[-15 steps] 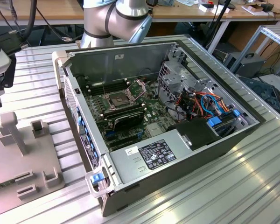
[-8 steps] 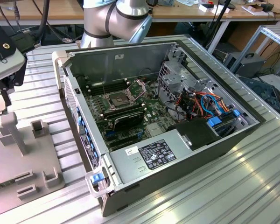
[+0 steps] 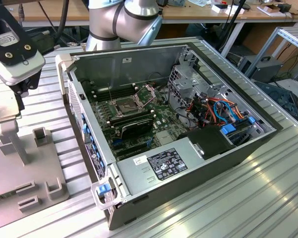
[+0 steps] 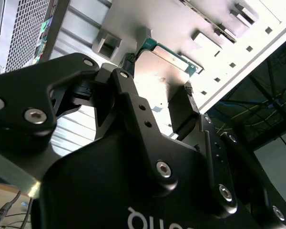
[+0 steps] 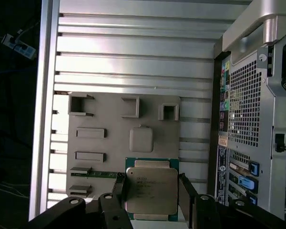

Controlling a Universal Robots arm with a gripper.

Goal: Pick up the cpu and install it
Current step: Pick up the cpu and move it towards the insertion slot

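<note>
**Ana:** What does the exterior view show?

**Ben:** The arm (image 3: 124, 15) reaches over to the exterior view's left. Its gripper (image 3: 21, 90) hangs over a grey plate (image 3: 39, 183) with little holders on it. The open computer case (image 3: 188, 158) sits beside the plate. The dark socket (image 3: 126, 105) inside the case is well apart from the gripper.

**Ana:** And the second wrist view?

**Ben:** The gripper (image 4: 158, 71) is about half open. Its two black fingers (image 4: 129, 64) stand apart. The cpu (image 4: 168, 54) is held between the tips. I can see its green edge and shiny top.

**Ana:** Is the gripper holding it?

**Ben:** Yes, it holds the cpu. The gap between the fingers is just as wide as the cpu.

**Ana:** Now the first wrist view?

**Ben:** The cpu (image 5: 151, 191) is held flat above the grey plate (image 5: 109, 152). Its metal face points up at the camera. It is almost square, just a bit longer one way. The long sides run along the fingers (image 5: 120, 188), with one finger against each long side. The long way also lines up with the back wall of the computer case (image 5: 248, 105), which stands near the plate.
</note>
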